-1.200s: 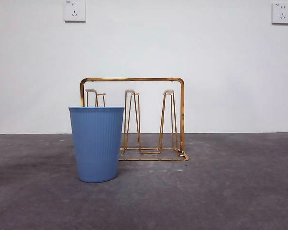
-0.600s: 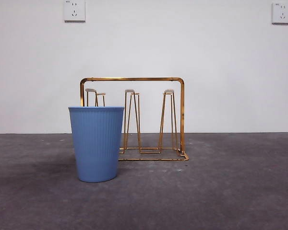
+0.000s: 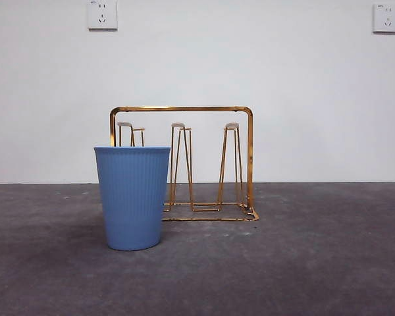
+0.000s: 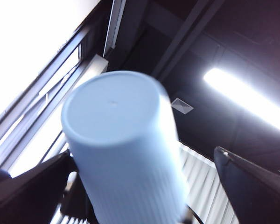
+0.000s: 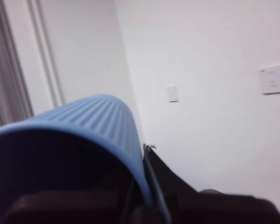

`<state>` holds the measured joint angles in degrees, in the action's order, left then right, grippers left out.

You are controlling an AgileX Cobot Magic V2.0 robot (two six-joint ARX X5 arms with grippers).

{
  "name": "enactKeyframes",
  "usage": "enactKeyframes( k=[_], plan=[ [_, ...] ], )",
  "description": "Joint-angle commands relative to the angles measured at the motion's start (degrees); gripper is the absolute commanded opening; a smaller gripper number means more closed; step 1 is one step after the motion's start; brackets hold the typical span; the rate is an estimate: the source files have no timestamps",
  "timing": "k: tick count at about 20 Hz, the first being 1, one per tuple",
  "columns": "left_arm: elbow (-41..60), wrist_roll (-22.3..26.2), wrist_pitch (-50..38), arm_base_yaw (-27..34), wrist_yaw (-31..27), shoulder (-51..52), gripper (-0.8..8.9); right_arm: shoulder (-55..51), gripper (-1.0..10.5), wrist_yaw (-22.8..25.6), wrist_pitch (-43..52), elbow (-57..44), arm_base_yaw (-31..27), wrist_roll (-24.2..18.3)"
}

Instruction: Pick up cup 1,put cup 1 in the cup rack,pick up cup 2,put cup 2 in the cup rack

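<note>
A blue ribbed cup (image 3: 132, 197) stands upright on the dark table, in front of the left end of the gold wire cup rack (image 3: 182, 109). The rack's pegs are bare. Neither arm shows in the front view. In the left wrist view my left gripper (image 4: 142, 154) points up at the ceiling with a light blue cup (image 4: 126, 149) between its jaws, base towards the camera. In the right wrist view my right gripper (image 5: 140, 186) is shut on the rim of a blue ribbed cup (image 5: 93, 121), one jaw inside it and one outside.
The grey table top (image 3: 316, 257) stretches to a white wall with two sockets (image 3: 102, 14). The rack stands at the middle, close behind the standing cup.
</note>
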<state>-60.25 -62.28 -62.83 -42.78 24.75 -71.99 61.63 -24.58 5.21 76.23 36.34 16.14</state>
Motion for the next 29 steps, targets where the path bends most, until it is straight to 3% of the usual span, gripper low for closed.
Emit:
enactKeyframes(
  k=[1,6,8,12,16,22,29],
  plan=[
    [-0.3,3.0,-0.5,-0.2,-0.8,0.1,6.28,0.3,-0.2,1.7,0.8,-0.2,0.9,-1.7],
    [-0.3,4.7,-0.6,-0.3,-4.1,0.1,6.14,0.9,-0.2,1.7,0.3,-0.2,1.0,-1.9],
    [-0.3,5.7,-0.6,-0.3,-4.8,0.1,5.31,1.6,-0.2,1.7,0.5,-0.2,1.0,-1.8],
    [-0.3,5.8,-0.7,-0.4,-5.3,0.1,5.18,3.5,-0.2,1.7,0.6,-0.2,1.3,-1.8],
    [-0.3,5.8,-0.7,-0.4,-5.8,0.1,2.85,4.1,-0.2,1.7,0.9,-0.2,1.3,-1.8],
    [-0.3,6.0,-0.6,-0.4,-7.1,0.1,0.18,4.1,-0.1,1.6,0.7,-0.2,1.3,-1.8],
    [-0.3,6.0,-0.6,-0.4,-7.4,0.1,-0.06,4.1,0.1,1.7,-1.2,-0.2,1.3,-1.8]
  ],
)
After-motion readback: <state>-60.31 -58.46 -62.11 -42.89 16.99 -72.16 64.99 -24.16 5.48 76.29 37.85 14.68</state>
